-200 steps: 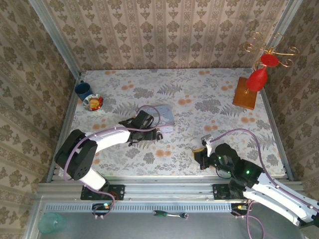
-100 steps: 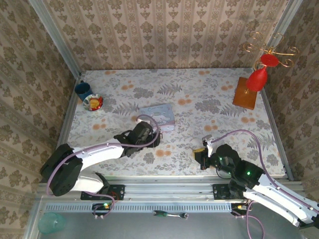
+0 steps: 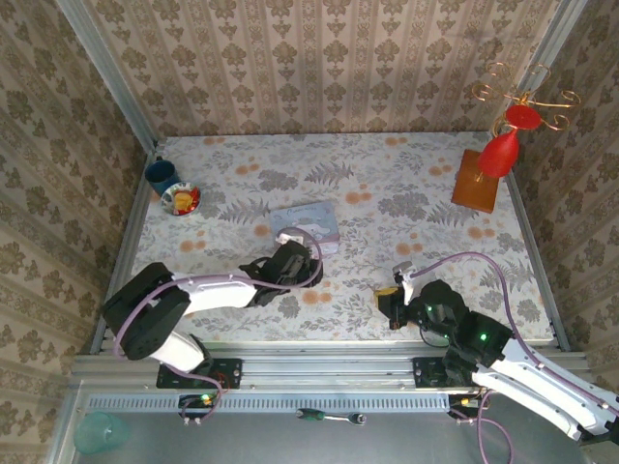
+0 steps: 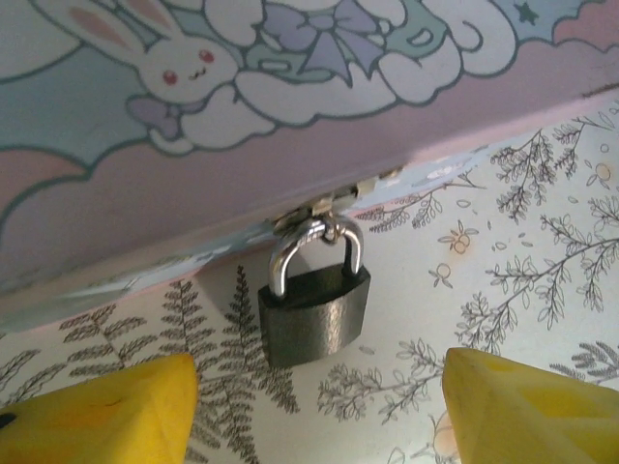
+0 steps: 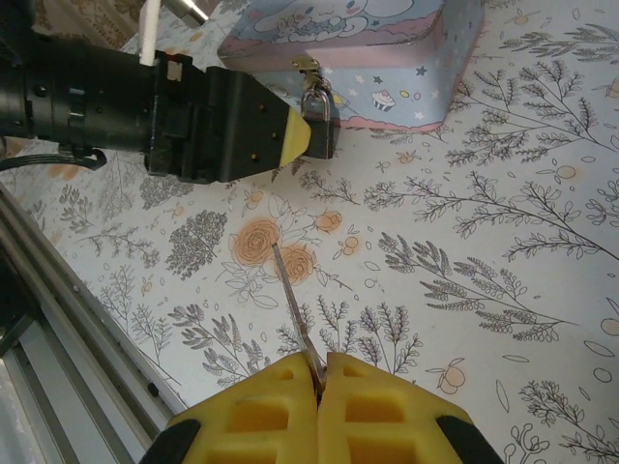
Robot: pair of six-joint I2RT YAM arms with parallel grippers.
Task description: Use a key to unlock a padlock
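Yellow-tipped left gripper point(image 4: 316, 391) stands spread, the dark padlock point(image 4: 314, 311) just ahead of its gap, hung on the bunny tin point(image 4: 290, 126); right gripper point(image 5: 321, 382) clamped on a thin key point(image 5: 293, 309).

Padlock point(image 4: 314, 314): small, dark grey body, silver shackle closed through clasp of pastel tin point(image 4: 406, 126), lying on tabletop point(image 4: 542, 251). Key point(image 5: 293, 309): thin metal blade, pinched in right claw point(image 5: 319, 372).
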